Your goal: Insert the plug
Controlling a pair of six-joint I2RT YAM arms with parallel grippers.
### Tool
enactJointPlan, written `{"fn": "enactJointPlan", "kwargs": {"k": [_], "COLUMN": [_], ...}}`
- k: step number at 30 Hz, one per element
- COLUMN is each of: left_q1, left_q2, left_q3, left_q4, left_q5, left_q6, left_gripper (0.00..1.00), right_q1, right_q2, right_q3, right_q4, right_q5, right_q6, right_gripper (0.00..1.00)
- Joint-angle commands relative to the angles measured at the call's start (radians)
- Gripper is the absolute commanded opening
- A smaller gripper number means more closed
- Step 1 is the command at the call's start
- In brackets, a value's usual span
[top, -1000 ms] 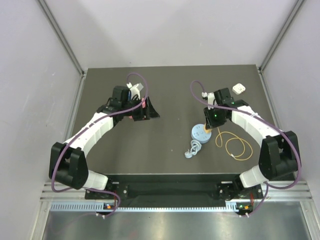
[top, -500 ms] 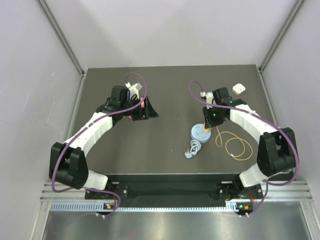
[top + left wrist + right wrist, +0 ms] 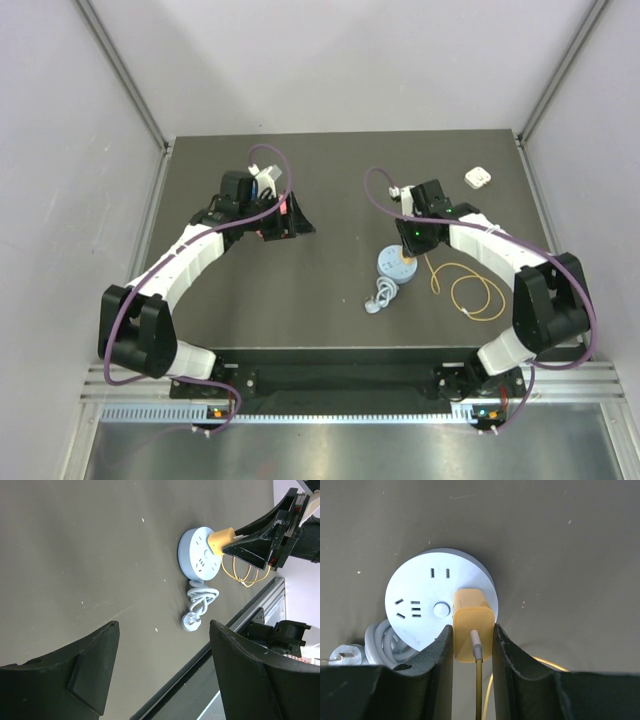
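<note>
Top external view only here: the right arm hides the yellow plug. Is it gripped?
Observer: Yes, the right wrist view shows the right gripper shut on the plug.
Operator: Where over the disc?
Observer: Near the light-blue disc's edge, beside its round centre button.
Operator: Seated?
Observer: Left wrist view: its body looks to touch the disc's face; prongs hidden, cannot tell.
</note>
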Motion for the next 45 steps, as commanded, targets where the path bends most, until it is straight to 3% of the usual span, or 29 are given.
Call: {"fn": "enactJointPlan", "kwargs": {"k": [1, 14, 19, 23, 28, 32, 39, 43, 45], "left_q1": [0.009, 0.023, 0.026, 0.026, 0.03, 0.033, 0.033, 0.035, 0.035], "left_q2": [-0.028, -0.038, -0.04, -0.035, -0.034, -0.038, -0.032, -0.031, -0.037], "left_q3": [0.018, 0.018, 0.018, 0.013, 0.013, 0.01, 0.008, 0.011, 0.01], "left_q4": [0.013, 0.008, 0.013, 0.013, 0.011, 0.007, 0.01, 0.01, 0.006], "left_q5": [0.01, 0.009, 0.004, 0.001, -0.002, -0.011, -0.008, 0.001, 0.004], "left_q6": [0.016, 0.018, 0.018, 0.018, 0.019, 0.026, 0.026, 0.026, 0.03], "left_gripper": [0.77, 0.77, 0.78, 0.78, 0.78, 0.78, 0.78, 0.78, 0.78], "right_q1": [0.037, 0.098, 0.1, 0.1, 0.075, 0.04, 0.021, -0.003, -0.014], "right_q2": [0.077, 0.201, 0.203, 0.215, 0.222, 0.26, 0.234, 0.208, 0.192], "right_q3": [-0.058, -0.038, -0.034, 0.064, 0.158, 0.23, 0.327, 0.378, 0.39], "right_q4": [0.021, 0.024, 0.022, -0.038, -0.045, -0.047, -0.032, -0.004, 0.008], "right_q5": [0.028, 0.049, 0.181, 0.31, 0.309, 0.278, 0.25, 0.166, 0.161], "right_q6": [0.056, 0.093, 0.116, 0.122, 0.123, 0.128, 0.136, 0.131, 0.136], "right_gripper": [0.0, 0.0, 0.0, 0.0, 0.01, 0.09, 0.47, 0.85, 0.94]}}
